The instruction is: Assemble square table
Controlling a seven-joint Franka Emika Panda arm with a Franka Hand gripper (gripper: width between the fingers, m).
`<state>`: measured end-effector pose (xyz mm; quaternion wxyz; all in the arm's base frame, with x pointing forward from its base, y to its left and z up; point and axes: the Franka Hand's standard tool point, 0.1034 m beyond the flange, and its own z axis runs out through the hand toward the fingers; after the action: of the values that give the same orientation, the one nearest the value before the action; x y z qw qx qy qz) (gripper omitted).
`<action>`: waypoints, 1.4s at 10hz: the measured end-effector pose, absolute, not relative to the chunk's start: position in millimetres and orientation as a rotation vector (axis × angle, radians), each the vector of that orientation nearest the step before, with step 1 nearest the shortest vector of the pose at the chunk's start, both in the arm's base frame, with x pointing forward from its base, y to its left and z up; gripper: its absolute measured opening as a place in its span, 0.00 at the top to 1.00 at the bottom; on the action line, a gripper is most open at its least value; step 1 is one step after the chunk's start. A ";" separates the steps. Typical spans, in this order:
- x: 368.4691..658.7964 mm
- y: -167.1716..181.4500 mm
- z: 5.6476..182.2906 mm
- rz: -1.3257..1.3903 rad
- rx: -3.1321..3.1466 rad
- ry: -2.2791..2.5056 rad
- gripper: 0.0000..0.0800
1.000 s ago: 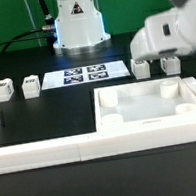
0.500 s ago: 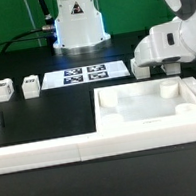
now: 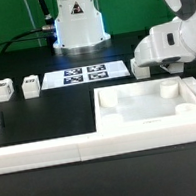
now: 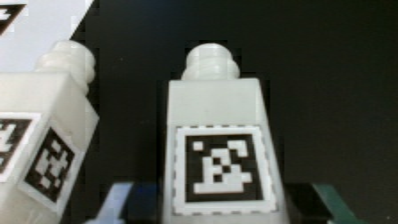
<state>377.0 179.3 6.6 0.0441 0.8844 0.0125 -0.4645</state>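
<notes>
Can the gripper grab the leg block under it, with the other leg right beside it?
Yes. In the wrist view the leg block sits centred in the gripper's hold, with dark table showing on both sides. The neighbouring leg stands apart, leaving a gap for one finger.

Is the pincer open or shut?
Shut. The pincer has its fingers closed on a leg block.

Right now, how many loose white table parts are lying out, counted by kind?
Small white tagged plastic leg blocks: 4 (two sit beneath the hand)
Large white square plastic slab with raised rim: 1
Total: 5
</notes>
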 end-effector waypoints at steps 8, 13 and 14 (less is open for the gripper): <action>428.0 144.0 104.3 -1.335 2.824 0.125 0.64; 474.7 145.5 113.5 -0.704 3.073 0.141 0.64; 506.5 136.7 131.9 -0.486 3.084 0.317 0.64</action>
<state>506.5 136.7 131.9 0.0017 0.9828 0.1011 -0.1548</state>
